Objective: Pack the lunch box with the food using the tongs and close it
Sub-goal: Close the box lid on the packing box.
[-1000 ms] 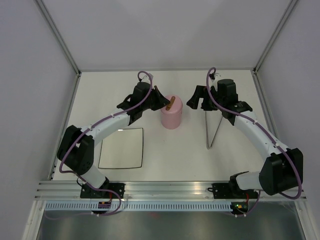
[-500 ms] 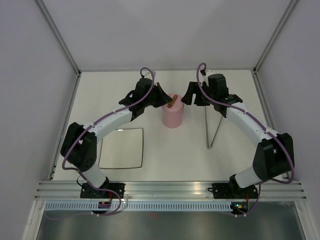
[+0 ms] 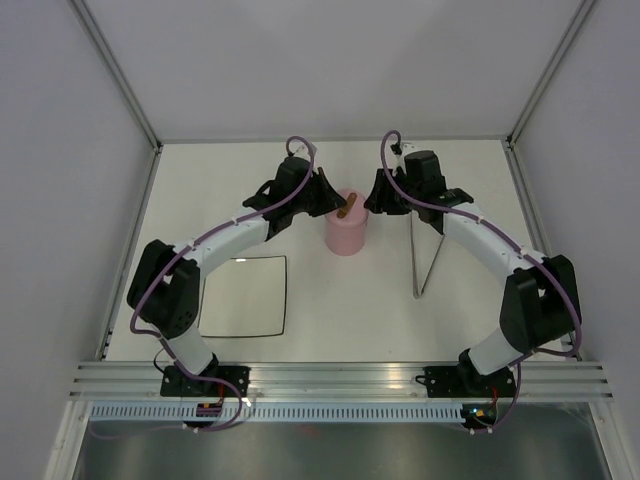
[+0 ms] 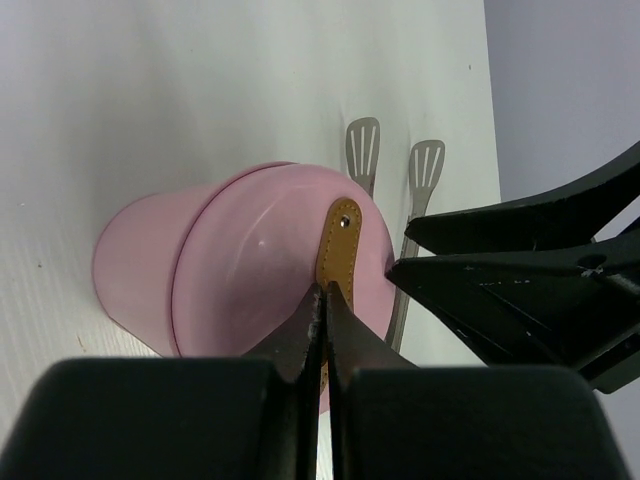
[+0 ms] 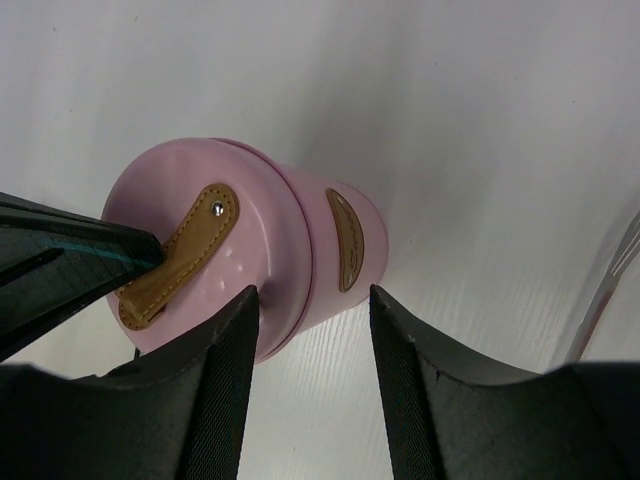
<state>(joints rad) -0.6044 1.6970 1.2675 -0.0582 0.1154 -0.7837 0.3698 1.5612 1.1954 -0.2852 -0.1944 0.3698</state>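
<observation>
The pink lunch box (image 3: 346, 236) stands mid-table with its pink lid (image 4: 265, 265) on top. My left gripper (image 3: 326, 197) is shut on the lid's brown strip handle (image 4: 338, 240), pinching it at the fingertips (image 4: 312, 318). My right gripper (image 3: 376, 201) is open at the box's right side. Its two fingers (image 5: 240, 335) sit against the near edge of the lid (image 5: 175, 215) and the box wall (image 5: 345, 240), with table showing between them. The silver tongs (image 3: 424, 255) lie on the table to the right of the box. No food is in view.
A flat white square plate (image 3: 243, 296) lies at the front left, beside the left arm. The tongs' slotted ends (image 4: 362, 150) rest to the right of the box. Enclosure walls and metal posts bound the table at the back and sides.
The right arm has swung left from above the tongs to the lunch box, and its jaws have narrowed. The left gripper has shifted slightly right, still pinching the handle.
</observation>
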